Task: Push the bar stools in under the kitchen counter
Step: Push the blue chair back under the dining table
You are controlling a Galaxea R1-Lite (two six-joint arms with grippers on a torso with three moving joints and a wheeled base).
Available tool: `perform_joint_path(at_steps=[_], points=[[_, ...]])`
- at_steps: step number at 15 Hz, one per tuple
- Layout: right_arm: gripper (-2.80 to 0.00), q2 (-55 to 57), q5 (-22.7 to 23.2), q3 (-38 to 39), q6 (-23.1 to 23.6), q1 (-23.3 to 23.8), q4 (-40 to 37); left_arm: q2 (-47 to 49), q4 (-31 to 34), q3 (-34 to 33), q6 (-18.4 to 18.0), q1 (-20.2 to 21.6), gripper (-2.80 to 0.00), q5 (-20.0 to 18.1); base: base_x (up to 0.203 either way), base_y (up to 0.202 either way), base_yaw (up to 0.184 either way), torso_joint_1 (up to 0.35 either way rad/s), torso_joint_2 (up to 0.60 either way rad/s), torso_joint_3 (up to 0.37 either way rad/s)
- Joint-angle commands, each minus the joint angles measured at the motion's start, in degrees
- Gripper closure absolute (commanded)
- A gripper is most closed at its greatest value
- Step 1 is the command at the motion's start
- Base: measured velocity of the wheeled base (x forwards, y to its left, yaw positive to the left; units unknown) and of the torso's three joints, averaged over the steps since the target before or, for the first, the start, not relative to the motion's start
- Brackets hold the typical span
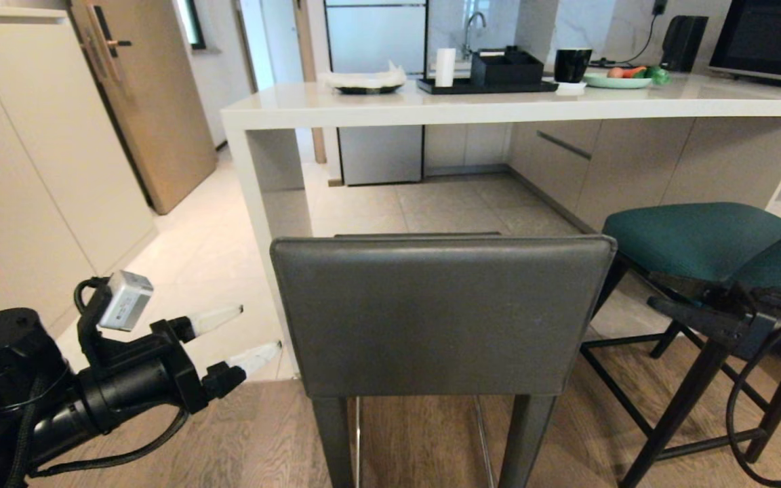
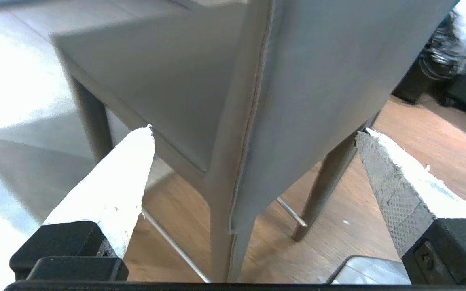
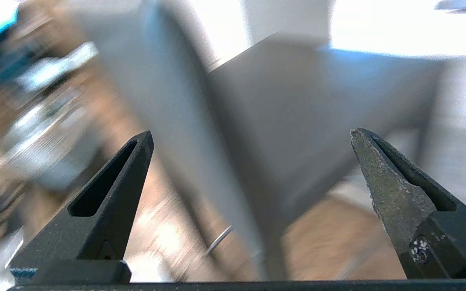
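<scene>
The left gripper (image 1: 248,335), jaws held wide and empty, is seen just left of the grey stool's back (image 1: 441,312), which is not yet pushed under the white kitchen counter (image 1: 499,105) ahead.

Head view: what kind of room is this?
Most likely a home kitchen with a breakfast bar: a white kitchen counter with two bar stools drawn up to it, a sink faucet behind, and a microwave on the far right.

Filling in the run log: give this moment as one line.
grey stool: outside kitchen counter | left gripper: open, beside its back | right gripper: open, empty
</scene>
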State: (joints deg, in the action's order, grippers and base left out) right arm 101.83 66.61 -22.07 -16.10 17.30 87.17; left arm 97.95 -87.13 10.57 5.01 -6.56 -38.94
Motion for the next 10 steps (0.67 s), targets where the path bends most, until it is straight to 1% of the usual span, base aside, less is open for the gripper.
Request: perform_joint_path(at_steps=[1, 2, 3, 4, 5, 6, 7, 8, 9, 10], points=[[-2.8, -7.7, -15.2, 0.5, -2.1, 1.1, 0.5, -6.8, -0.5, -2.4, -0.2, 0.7, -2.8, 3.7, 0.0, 0.0, 0.0, 0.0, 0.0, 0.0], [-2.8, -10.8, -20.3, 0.2, -2.6, 1.3, -0.1, -8.0, -0.5, -2.1, -0.4, 0.8, -2.8, 10.7, 0.0, 0.0, 0.0, 0.0, 0.0, 0.0], [-2.8, -14.2, -25.1, -0.3, -2.0, 1.4, -2.8, -8.7, -0.5, -0.4, -0.5, 0.4, -2.8, 19.6, 0.0, 0.0, 0.0, 0.0, 0.0, 0.0], [-2.8, -18.2, -31.0, -1.3, 0.2, 1.4, -9.2, -9.0, -0.2, 2.2, -0.5, -0.9, -2.8, 29.5, 0.0, 0.0, 0.0, 0.0, 0.0, 0.0], [-2.8, -21.6, -37.2, -2.9, 2.3, 1.4, -17.8, -9.4, 0.3, 5.0, -0.6, -2.2, -2.8, 37.3, 0.0, 0.0, 0.0, 0.0, 0.0, 0.0], [-2.8, -25.2, -44.3, -6.3, 3.9, 1.4, -27.7, -10.4, 1.4, 8.2, -1.2, -4.1, -2.8, 42.6, 0.0, 0.0, 0.0, 0.0, 0.0, 0.0], [-2.8, -28.3, -51.0, -10.5, 4.9, 1.1, -37.4, -12.9, 4.2, 9.3, -1.8, -5.2, -2.8, 44.7, 0.0, 0.0, 0.0, 0.0, 0.0, 0.0], [-2.8, -31.2, -57.2, -14.4, 5.5, 0.5, -45.5, -15.7, 8.9, 9.9, -2.0, -5.9, -2.8, 46.2, 0.0, 0.0, 0.0, 0.0, 0.0, 0.0], [-2.8, -34.2, -62.5, -17.3, 5.9, -0.6, -51.0, -19.3, 15.1, 10.8, -1.8, -6.7, -2.8, 47.6, 0.0, 0.0, 0.0, 0.0, 0.0, 0.0], [-2.8, -37.1, -64.8, -18.4, 6.1, -1.8, -53.4, -23.6, 21.3, 11.8, -1.1, -7.9, -2.8, 48.5, 0.0, 0.0, 0.0, 0.0, 0.0, 0.0]])
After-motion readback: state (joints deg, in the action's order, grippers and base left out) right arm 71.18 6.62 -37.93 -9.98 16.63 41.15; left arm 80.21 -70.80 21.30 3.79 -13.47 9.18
